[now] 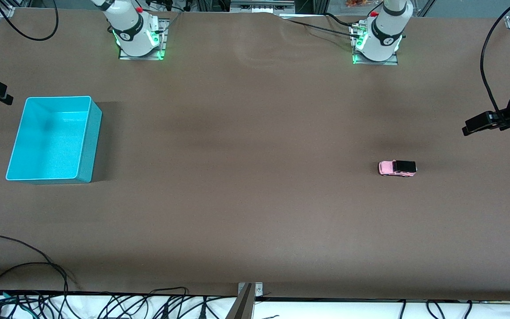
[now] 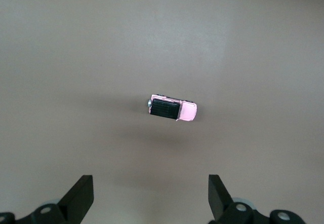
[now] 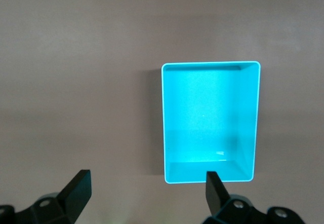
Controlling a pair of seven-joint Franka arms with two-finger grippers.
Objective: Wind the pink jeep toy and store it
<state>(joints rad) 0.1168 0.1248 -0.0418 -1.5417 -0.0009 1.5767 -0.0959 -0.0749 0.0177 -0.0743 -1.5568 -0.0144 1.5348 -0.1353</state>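
Front view: pink jeep toy (image 1: 397,168) amid open tabletop (image 1: 246,177).

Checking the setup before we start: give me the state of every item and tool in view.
pink jeep toy: upright on its wheels on the table, not held
teal bin: upright, open-topped, empty
left tool: open, up over the table, holding nothing
right tool: open, up over the table, holding nothing

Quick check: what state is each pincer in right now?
Left pincer: open, holding nothing, up over the table above the pink jeep toy.
Right pincer: open, holding nothing, up over the table by the teal bin.
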